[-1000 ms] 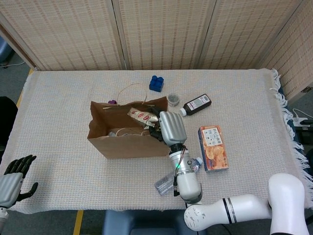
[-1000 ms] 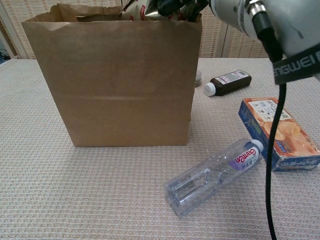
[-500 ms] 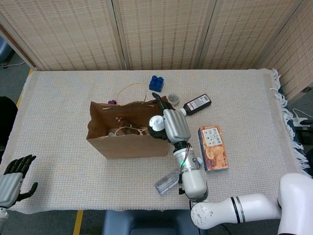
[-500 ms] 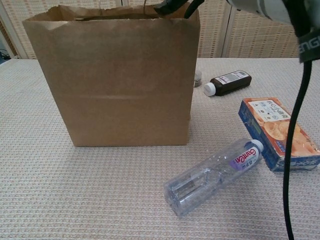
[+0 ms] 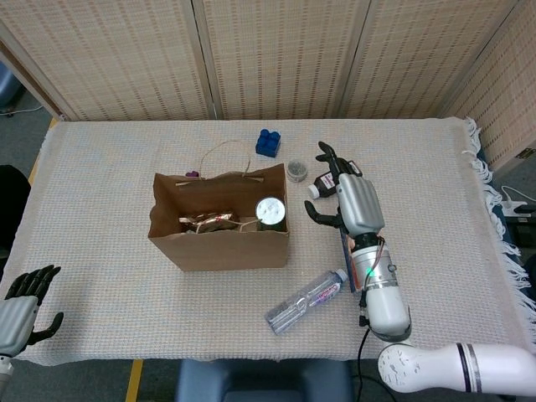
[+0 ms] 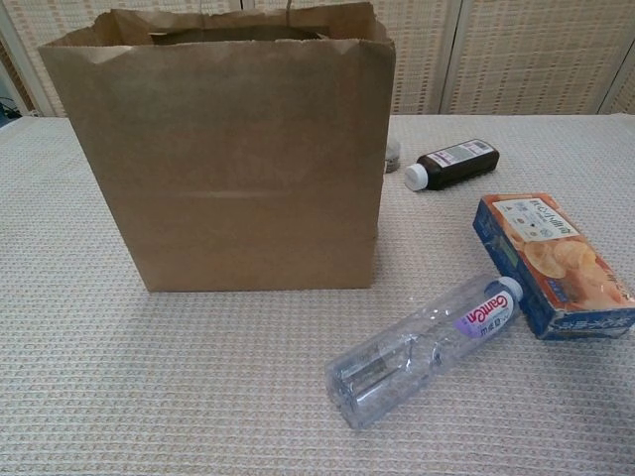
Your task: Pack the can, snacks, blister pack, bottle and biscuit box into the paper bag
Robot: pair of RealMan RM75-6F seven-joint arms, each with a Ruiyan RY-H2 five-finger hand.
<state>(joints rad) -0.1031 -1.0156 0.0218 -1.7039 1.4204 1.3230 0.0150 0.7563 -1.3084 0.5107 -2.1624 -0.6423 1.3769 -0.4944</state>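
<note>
A brown paper bag (image 5: 219,219) stands open at centre frame, a can (image 5: 270,209) and snack packet (image 5: 208,223) already inside. The clear bottle (image 6: 427,348) and biscuit box (image 6: 551,263) lie lower right, likely next. Above them the right hand (image 5: 350,199) hovers spread and empty; the left hand (image 5: 27,303) waits lower left, fingers loosely apart, empty

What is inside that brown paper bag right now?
From the head view, the paper bag holds a can standing at its right end and crinkly snack packets beside it. Anything lying beneath those is covered, and the chest view shows only the bag's closed front.
</note>
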